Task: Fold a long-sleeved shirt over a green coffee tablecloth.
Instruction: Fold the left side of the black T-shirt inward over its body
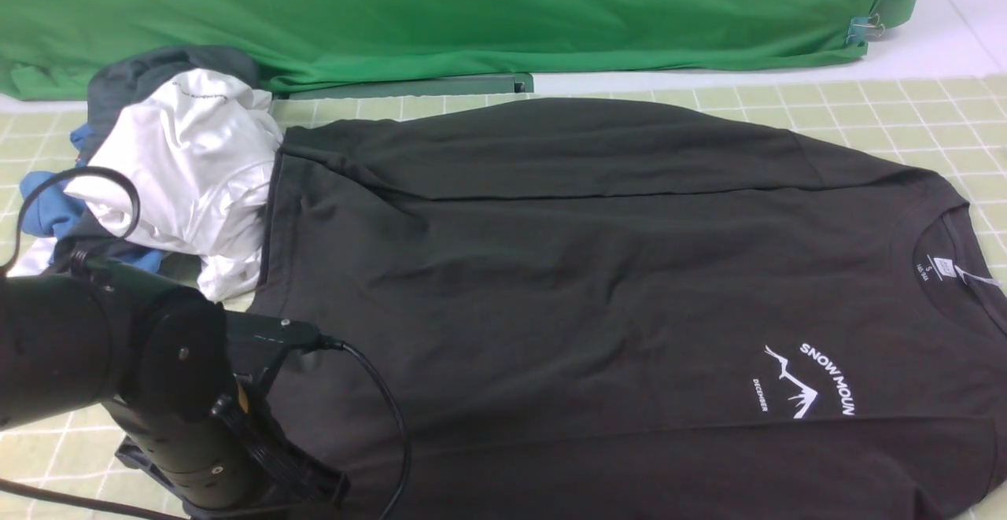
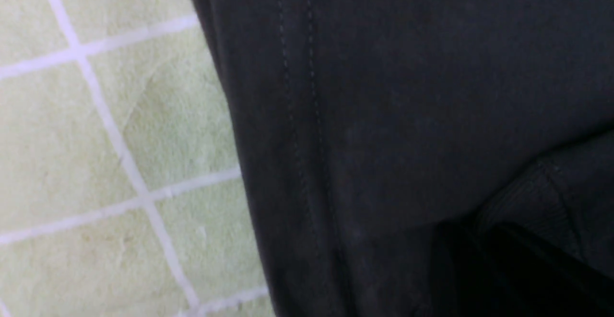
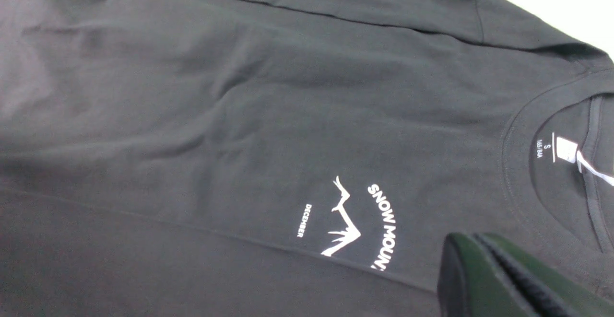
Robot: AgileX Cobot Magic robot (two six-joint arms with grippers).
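Shirt: we see the long-sleeved shirt [image 1: 551, 268] spread flat on the green coffee tablecloth [image 1: 865, 111]; collar right, hem left
Left gripper [image 1: 326, 492]: pressed together at the near sleeve's cuff; whether it pinches cloth, we cannot tell
Right gripper [image 3: 475, 254]: pressed together, empty, by the collar

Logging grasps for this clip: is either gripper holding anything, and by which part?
Right gripper is shut on nothing over the long-sleeved shirt. Left gripper sits at the shirt's near sleeve cuff; a hold there cannot be told.

Black shirt [image 1: 551, 268] (print up) flat on gridded tablecloth [image 1: 865, 111].
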